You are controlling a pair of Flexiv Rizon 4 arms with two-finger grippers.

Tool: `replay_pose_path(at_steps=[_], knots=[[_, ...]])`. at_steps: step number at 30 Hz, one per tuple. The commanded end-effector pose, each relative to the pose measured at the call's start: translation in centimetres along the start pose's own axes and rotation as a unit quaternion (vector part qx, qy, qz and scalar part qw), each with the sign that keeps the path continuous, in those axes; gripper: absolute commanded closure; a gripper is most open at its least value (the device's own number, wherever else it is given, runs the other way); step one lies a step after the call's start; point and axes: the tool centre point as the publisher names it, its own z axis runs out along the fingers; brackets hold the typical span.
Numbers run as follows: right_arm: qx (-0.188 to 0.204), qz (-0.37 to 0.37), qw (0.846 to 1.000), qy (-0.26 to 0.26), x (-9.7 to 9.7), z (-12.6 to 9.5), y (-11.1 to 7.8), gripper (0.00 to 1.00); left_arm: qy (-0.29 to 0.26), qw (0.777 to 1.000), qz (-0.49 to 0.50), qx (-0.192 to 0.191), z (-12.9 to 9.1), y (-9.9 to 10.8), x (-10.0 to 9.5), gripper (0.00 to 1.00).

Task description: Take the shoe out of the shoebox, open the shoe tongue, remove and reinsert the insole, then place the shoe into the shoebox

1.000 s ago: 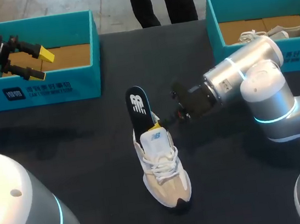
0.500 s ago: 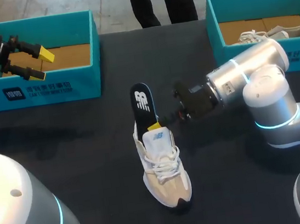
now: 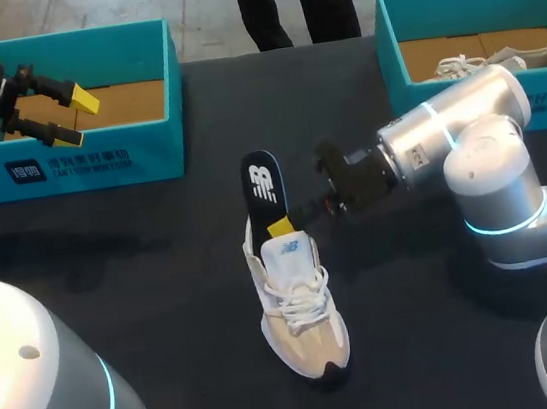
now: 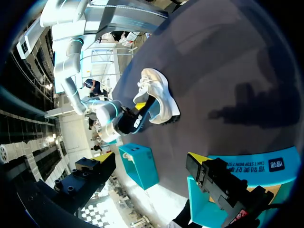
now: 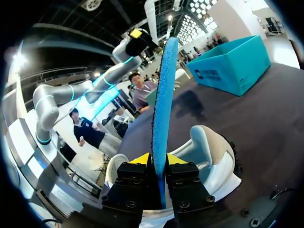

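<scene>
Shifted slightly right, insole [image 3: 263,179] stands between right hand's loosened fingers over shoe [image 3: 301,310].

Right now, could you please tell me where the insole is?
In the head view, the insole stands upright at centre, between the right gripper's loosened fingers at the white shoe's heel opening.

We find the white shoe [image 4: 156,92] upright on the dark table [image 4: 228,61], well to the right of our left gripper [image 4: 204,168]. The insole [image 4: 148,103] rises from its heel, between our right gripper's loosened fingers. One teal shoebox [image 4: 256,164] lies beneath our left gripper; a second shoebox [image 4: 137,164] stands near the right arm [image 4: 102,116].
</scene>
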Motion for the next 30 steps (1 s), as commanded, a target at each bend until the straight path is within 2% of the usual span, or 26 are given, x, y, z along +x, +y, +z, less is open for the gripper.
replay_pose_path(at_steps=[1, 8, 10, 11, 13, 20, 24, 28, 29, 30], knots=[[0.003, -0.002, 1.0, -0.009, 0.5, -0.3, 0.6, 0.8, 0.001, 1.0, 0.0, -0.001, 0.0, -0.1, 0.0, 0.0], [-0.005, -0.01, 1.0, -0.021, 0.4, -0.7, 1.4, 0.79, 0.001, 1.0, 0.0, -0.001, 0.0, -0.1, 0.0, 0.0], [-0.009, -0.011, 1.0, -0.024, 0.4, -0.9, 1.5, 0.76, 0.001, 1.0, 0.0, -0.001, 0.0, -0.1, 0.0, 0.0], [-0.011, -0.012, 1.0, -0.026, 0.4, -0.9, 1.6, 0.69, 0.001, 1.0, 0.0, -0.001, 0.0, -0.1, 0.0, 0.0], [-0.014, -0.012, 0.999, -0.03, 0.3, -1.0, 1.7, 0.69, 0.001, 1.0, 0.0, -0.001, 0.0, -0.1, 0.0, 0.0], [-0.022, -0.015, 0.999, -0.035, -0.1, -1.2, 2.1, 0.82, 0.001, 1.0, 0.0, -0.001, 0.0, -0.1, 0.0, 0.0], [-0.028, -0.013, 0.999, -0.036, -0.3, -1.1, 2.2, 0.86, 0.001, 1.0, 0.0, -0.001, 0.0, -0.1, 0.0, 0.0], [-0.036, -0.013, 0.998, -0.041, -0.5, -1.1, 2.4, 0.95, 0.001, 1.0, 0.0, -0.001, 0.0, -0.1, 0.0, 0.0], [-0.036, -0.013, 0.998, -0.041, -0.5, -1.1, 2.5, 1.0, 0.001, 1.0, 0.0, -0.001, 0.0, -0.1, 0.0, 0.0], [-0.036, -0.013, 0.998, -0.042, -0.5, -1.1, 2.5, 1.0, 0.001, 1.0, 0.0, -0.001, 0.0, -0.1, 0.0, 0.0]])
